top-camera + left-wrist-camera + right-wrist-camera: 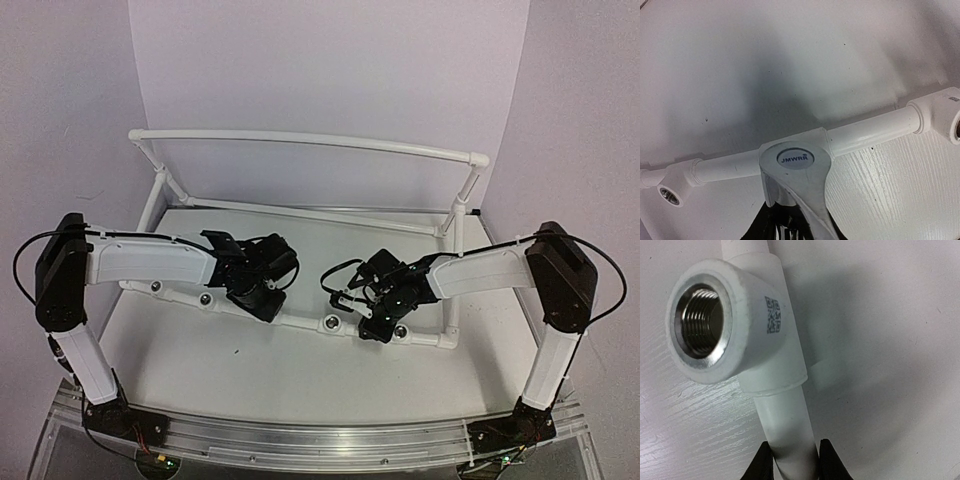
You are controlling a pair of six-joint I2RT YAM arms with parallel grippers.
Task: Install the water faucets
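Observation:
A chrome water faucet [796, 176] with a round "JMWRR" cap stands in the lower middle of the left wrist view. It stands against the middle tee of the white pipe frame [870, 131]. My left gripper [790, 227] is shut on the faucet's lower part; its dark fingers show only at the bottom edge. In the top view the left gripper [260, 296] sits over the frame's front pipe and hides the faucet. My right gripper [792, 457] is shut on the front pipe [785, 415], just below a tee with an open threaded socket [700, 322]. In the top view it [370, 322] rests on that pipe.
The pipe frame [310, 140] has a raised back rail and a low front pipe with round silvery sockets [328, 323], [205, 298]. Open sockets flank the faucet in the left wrist view [669, 196], [956, 125]. The white table [300, 375] lies in front.

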